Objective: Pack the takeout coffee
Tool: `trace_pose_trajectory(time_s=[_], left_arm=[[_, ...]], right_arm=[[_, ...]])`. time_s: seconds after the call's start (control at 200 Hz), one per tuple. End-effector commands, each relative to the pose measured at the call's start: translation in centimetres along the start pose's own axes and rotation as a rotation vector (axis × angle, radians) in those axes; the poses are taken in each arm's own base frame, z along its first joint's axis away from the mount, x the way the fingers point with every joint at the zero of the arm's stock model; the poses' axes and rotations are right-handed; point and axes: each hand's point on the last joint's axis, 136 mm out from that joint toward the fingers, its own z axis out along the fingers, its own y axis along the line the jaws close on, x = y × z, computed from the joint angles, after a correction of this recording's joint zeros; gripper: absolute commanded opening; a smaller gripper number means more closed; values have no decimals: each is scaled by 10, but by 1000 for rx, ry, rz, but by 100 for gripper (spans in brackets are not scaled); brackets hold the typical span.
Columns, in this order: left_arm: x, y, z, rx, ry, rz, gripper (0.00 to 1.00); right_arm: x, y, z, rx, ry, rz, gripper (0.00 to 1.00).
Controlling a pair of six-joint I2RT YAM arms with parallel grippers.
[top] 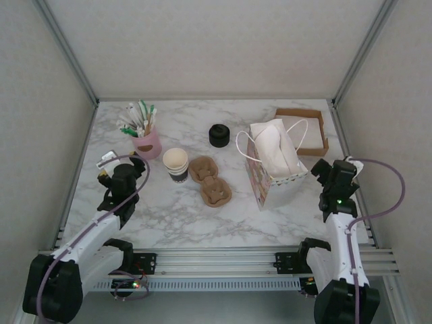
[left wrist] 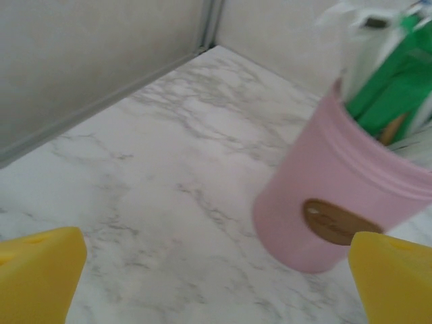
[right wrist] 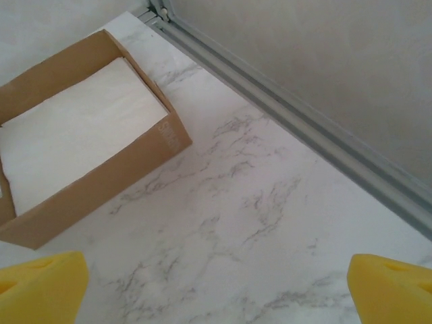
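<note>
Marble table (top: 169, 216): the kit is laid out in a band across the middle, between the two sets of fingers. Probably so either arm can reach it.

Paper bag (top: 273, 165): just left of the right gripper (top: 335, 174), upright, mouth open and handles flopped outward. The open top looks meant for a straight drop-in.

Napkin box (right wrist: 101, 182): ahead-left of the right fingers (right wrist: 388, 287), apart from them. Its low walls keep the white stack square.

Pulp carrier: flat, with 2 joined cup wells, between the 2 grippers and left of the bag.

Pink holder (left wrist: 324, 202): just ahead-right of the left fingers (left wrist: 40, 270), upright, no contact. It is packed with green and white wrapped sticks standing on end, easy to pull.

Takeout coffee: my read is that it's not yet assembled and sits in 2 parts.
- Cup stack (top: 175, 164) is right of the left gripper (top: 125, 169), just past the pink holder, rim up.
- Black lids (top: 219, 135) are further right and ahead, well apart from both grippers.

Fingers: the left pair is spread wide with only bare marble between. In the right wrist view the right gripper (right wrist: 216, 287) is also spread wide and empty.

Next, as I judge it: the left arm is closer to the cups and the right arm to the bag. The pink holder crowds the left approach, so tipping it is the risk.
</note>
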Motion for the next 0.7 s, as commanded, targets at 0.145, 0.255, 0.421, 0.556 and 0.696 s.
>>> trace_pose_trajectory(time_s=[0.145,0.255,0.421,0.556,0.696], left_arm=[[-15,4,7,92,-157,59,100],[-9,8,16,88,-153,73,100],[4,8,38,62,-113,86,100],[-1,3,43,73,-146,78,100],[-5,-4,48,93,-162,75,100]], right_arm=[[-10,10,29,-69,-179,46,99],[-3,14,41,-85,-184,25,99],[12,27,61,-107,-172,-26,99],[25,49,76,-138,-128,-106,99],[32,71,81,-200,-138,-158,99]])
